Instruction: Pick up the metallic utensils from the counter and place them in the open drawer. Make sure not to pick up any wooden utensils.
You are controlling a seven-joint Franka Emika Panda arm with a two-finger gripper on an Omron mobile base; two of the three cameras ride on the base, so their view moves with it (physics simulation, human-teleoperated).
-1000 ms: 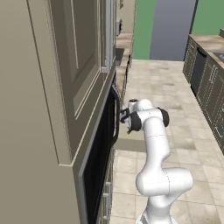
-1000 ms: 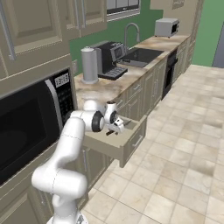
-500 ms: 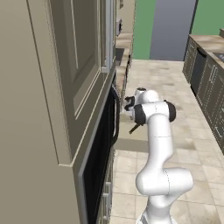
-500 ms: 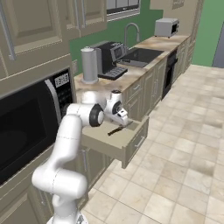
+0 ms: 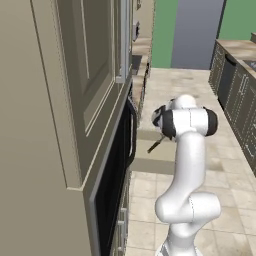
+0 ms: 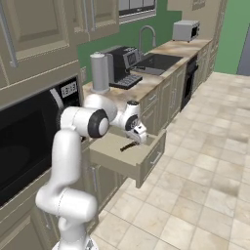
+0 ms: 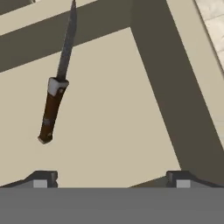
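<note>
Hand view: the knife leans against a wall of the drawer, grey blade toward the top of the view, dark brown handle toward the bottom. No brand mark or writing can be read on blade or handle. The gripper is released: its two finger tips stand wide apart, with nothing between them and no contact with the knife. A darker drawer wall runs diagonally at the right, with pale floor tile beyond it.

Right base view: the gripper hangs just above the drawer, which stands pulled out from the cabinet run below the bench. The knife shows as a short dark streak inside it. On the bench stand a grey cylinder and a black coffee machine; further along are the sink and a toaster. A microwave sits at the left; its panel markings are too small to read.

Left base view: the knife appears beside the arm, over the drawer. A tall cabinet and a black microwave door fill the left side.
</note>
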